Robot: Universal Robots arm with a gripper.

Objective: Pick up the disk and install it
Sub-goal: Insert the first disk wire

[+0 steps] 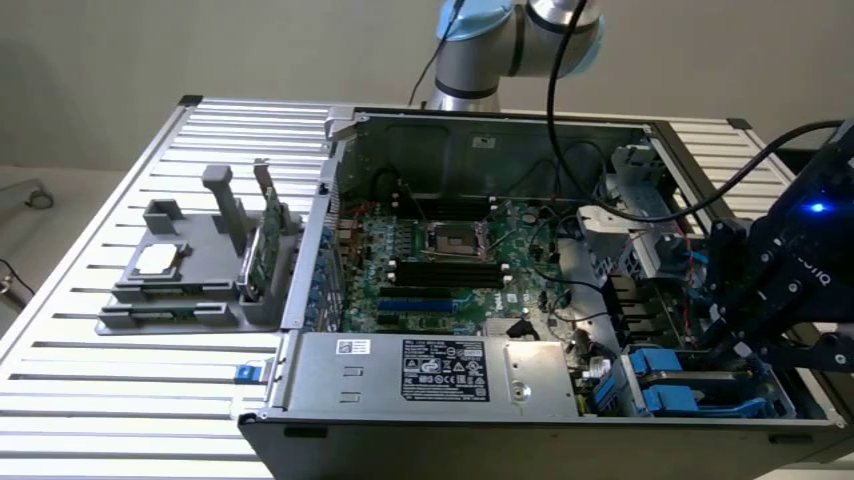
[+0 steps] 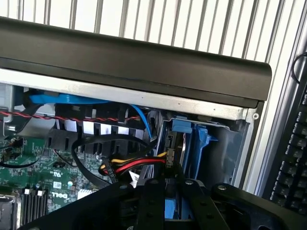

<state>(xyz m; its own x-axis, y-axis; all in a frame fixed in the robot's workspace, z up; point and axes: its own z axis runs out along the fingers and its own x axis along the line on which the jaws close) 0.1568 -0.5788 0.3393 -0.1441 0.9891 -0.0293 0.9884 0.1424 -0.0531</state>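
- Pinching the disk (image 2: 197, 143) by its blue carrier between the narrow-set fingers (image 2: 152, 201) of the gripper (image 2: 173, 184), with blue plastic showing in the slim gap.
- Holding that disk on edge inside the drive bay (image 2: 230, 148), at the corner of the computer case (image 1: 350, 190) on the exterior view's right.
- Reaching a yellow, red and black cable bundle (image 2: 136, 165) up to the side of the disk, with its plug just beside the carrier.
- Looping a thin blue cable (image 2: 144, 120) down behind the bundle, close under the case's dark rim (image 2: 134, 57).
- Lying flat further in: the green motherboard (image 1: 441, 250), with the labelled power supply (image 1: 447, 370) sitting against the front wall.
- Standing well apart on the exterior view's left: a grey fixture (image 1: 187, 290), carrying a small silver chip (image 1: 156, 260) and an upright green circuit card (image 1: 271, 225).
- Supporting all of it: the slatted metal desk (image 1: 134, 400).
- Rising behind the case at the far edge: the arm (image 1: 514, 40), with a black cable trailing down from it.
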